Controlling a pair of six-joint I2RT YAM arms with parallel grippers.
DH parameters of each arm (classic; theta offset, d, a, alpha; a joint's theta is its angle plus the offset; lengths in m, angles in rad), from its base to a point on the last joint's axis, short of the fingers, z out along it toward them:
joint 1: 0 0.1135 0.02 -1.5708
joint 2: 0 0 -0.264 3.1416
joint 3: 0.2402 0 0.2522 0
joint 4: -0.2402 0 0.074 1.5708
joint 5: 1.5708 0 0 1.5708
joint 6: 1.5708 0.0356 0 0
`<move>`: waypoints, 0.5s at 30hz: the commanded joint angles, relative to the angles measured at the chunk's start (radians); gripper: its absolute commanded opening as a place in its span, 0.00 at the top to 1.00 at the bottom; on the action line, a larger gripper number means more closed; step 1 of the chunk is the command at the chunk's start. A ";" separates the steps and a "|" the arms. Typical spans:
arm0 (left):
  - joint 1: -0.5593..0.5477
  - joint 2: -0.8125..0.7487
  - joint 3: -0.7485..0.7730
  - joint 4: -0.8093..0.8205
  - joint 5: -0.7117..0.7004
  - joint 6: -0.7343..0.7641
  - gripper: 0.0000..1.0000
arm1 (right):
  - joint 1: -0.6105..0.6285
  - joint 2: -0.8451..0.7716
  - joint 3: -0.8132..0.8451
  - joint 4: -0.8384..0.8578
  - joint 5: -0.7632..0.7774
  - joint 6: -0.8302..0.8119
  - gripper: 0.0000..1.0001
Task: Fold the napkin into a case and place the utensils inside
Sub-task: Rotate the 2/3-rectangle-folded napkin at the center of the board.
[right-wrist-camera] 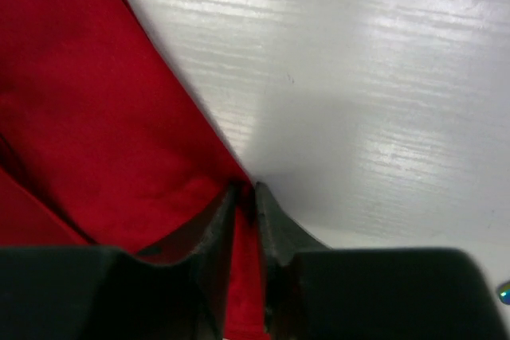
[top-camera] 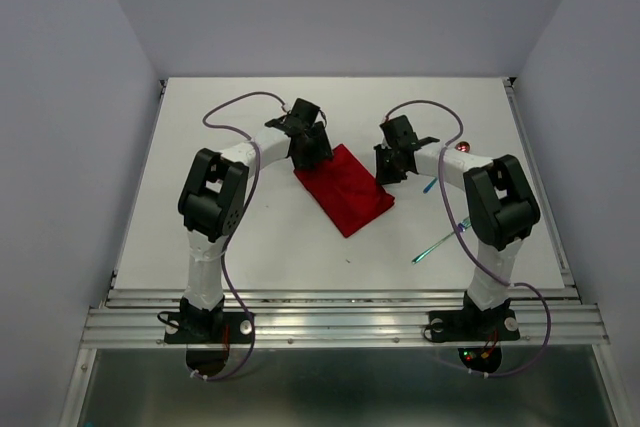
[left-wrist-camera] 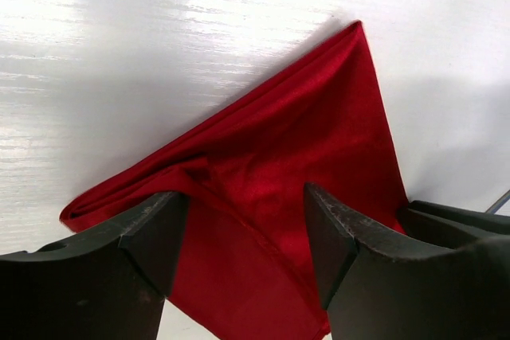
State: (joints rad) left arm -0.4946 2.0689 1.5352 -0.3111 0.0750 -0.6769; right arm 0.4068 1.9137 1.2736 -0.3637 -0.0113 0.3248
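At table centre, napkin (top-camera: 345, 192): left gripper (top-camera: 315, 152) released over 11 o'clock corner, right gripper (top-camera: 390, 169) at 3 o'clock edge, grip unclear; fork (top-camera: 440, 239) at 4 o'clock.

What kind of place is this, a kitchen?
Probably a robot test booth, not a kitchen: a plain white table boxed in by blank grey walls, with two robot arms bolted to a metal rail.

Plenty of room over near-left table (top-camera: 255, 247) and along its far edge. Blocked mid-table by napkin (top-camera: 343, 188), with left gripper (top-camera: 310, 147), right gripper (top-camera: 392, 162) crowding its far side. Tight rightward past fork (top-camera: 442, 239), spoon (top-camera: 462, 146).
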 commanded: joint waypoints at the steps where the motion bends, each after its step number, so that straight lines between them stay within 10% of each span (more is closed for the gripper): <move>1: 0.002 -0.013 0.046 -0.013 0.008 0.025 0.31 | 0.004 -0.007 -0.040 0.009 -0.001 -0.001 0.81; 15: 0.002 0.036 0.057 0.018 0.089 0.036 0.37 | 0.055 -0.198 -0.322 0.143 -0.087 0.236 0.99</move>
State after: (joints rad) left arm -0.4946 2.1021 1.5539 -0.3035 0.1314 -0.6601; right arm 0.4286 1.7599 1.0084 -0.2333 -0.0582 0.4686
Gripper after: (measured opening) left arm 0.632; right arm 0.023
